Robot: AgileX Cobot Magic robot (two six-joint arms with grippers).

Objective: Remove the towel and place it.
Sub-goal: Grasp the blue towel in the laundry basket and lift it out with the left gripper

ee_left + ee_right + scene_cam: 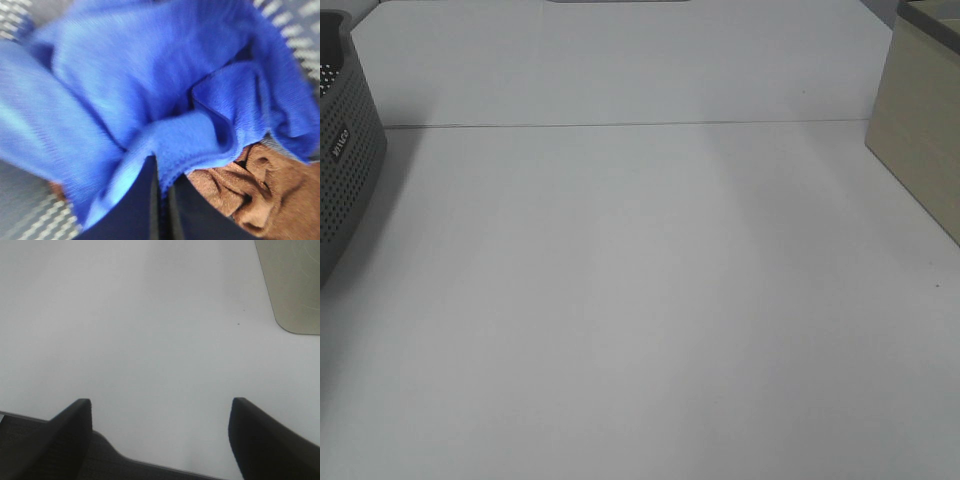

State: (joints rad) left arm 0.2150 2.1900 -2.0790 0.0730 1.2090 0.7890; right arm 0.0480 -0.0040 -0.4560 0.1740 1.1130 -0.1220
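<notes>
The royal-blue towel (140,80) lies bunched inside the grey perforated basket (295,30), filling most of the left wrist view. My left gripper (162,167) is down in the basket. Its dark fingers (132,210) are pressed almost together on a fold of the towel's edge. A brown cloth (250,190) lies under the towel. In the exterior high view only a part of the basket (345,150) shows at the left edge; the towel and both grippers are out of that view. My right gripper (160,407) is open and empty above the white table (150,330).
A beige wooden box (920,130) stands at the right edge of the white table (640,300); its corner shows in the right wrist view (292,285). A seam runs across the table at the back.
</notes>
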